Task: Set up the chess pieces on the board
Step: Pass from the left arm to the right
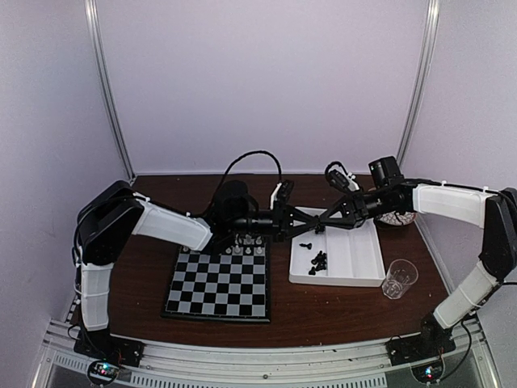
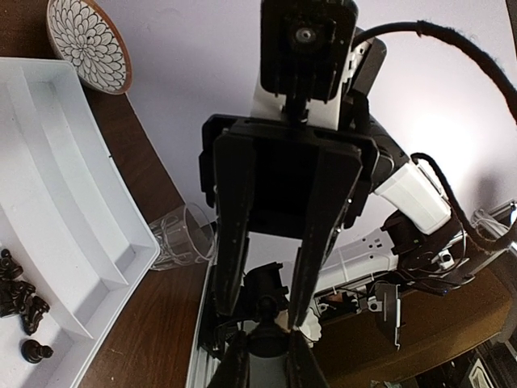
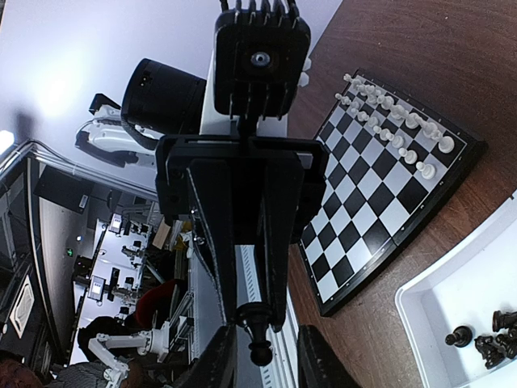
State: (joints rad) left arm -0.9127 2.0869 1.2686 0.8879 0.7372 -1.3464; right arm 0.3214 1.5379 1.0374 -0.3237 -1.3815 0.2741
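Observation:
My two grippers meet tip to tip in the air over the left part of the white tray (image 1: 349, 260). The left gripper (image 3: 257, 315) is shut on the base of a black chess piece (image 3: 260, 339), whose round head points at the right wrist. The right gripper (image 3: 268, 333) is open. Its fingers (image 2: 224, 267) straddle the piece's head (image 2: 268, 307) with gaps on both sides. White chess pieces (image 3: 388, 121) fill the board's two far rows. Several black chess pieces (image 1: 319, 260) lie in the tray.
A clear glass cup (image 1: 399, 277) stands right of the tray, near the table's front. A patterned bowl (image 2: 89, 44) sits behind the tray at the back right. Pale walls close the table on three sides.

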